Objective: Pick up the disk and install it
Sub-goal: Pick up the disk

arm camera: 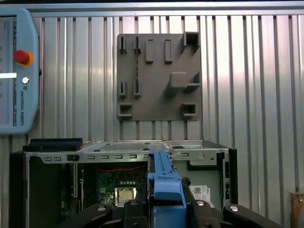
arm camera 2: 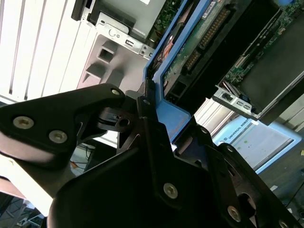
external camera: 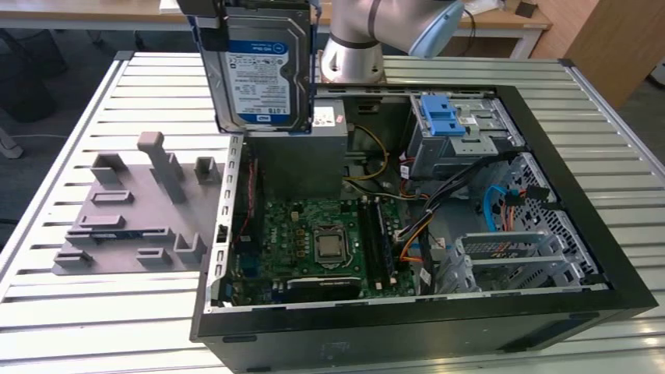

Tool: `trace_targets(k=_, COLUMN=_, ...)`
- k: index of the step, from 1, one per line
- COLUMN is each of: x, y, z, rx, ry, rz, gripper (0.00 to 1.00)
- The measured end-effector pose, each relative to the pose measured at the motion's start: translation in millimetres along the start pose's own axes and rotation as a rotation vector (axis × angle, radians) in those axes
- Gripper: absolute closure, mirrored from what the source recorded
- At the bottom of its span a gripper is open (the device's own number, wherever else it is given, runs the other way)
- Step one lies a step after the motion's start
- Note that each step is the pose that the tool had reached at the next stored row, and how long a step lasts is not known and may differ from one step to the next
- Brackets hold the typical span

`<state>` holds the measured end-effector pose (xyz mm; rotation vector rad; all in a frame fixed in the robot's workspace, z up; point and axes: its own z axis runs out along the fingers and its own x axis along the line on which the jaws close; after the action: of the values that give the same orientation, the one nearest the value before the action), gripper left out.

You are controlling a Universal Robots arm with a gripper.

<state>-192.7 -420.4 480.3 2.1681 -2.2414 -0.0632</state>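
In the exterior view, we see the disk [external camera: 260, 70] upright in the air over the open case [external camera: 416, 327], with the gripper [external camera: 257, 14] at its top edge. A grey fixture [external camera: 135, 218] lies just beside the case.

In the second wrist view, the jaws are clamped on the disk's blue carrier [arm camera 2: 176, 116].

In the first wrist view, we see the disk edge-on above the case, with the fixture beyond.

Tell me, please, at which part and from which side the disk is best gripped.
At its upper short end, from above, pinching the blue carrier from both sides. The gripper holds the disk so: the flat slab hangs upright above the open computer case, label uncovered.
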Motion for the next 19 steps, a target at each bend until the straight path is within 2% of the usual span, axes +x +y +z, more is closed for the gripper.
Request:
trace_targets(k=5, x=2.5, y=-3.9, z=0.5, rx=0.0016, ry=0.0001, rz=-0.002, gripper=0.64)
trace_targets(k=10, x=3.5, y=-4.7, z=0.9, rx=0.0059, ry=0.0010, rz=-0.029, gripper=0.64)
trace_targets(k=19, x=11.2, y=-10.3, z=2.0, rx=0.0061, ry=0.0009, rz=-0.034, gripper=0.64)
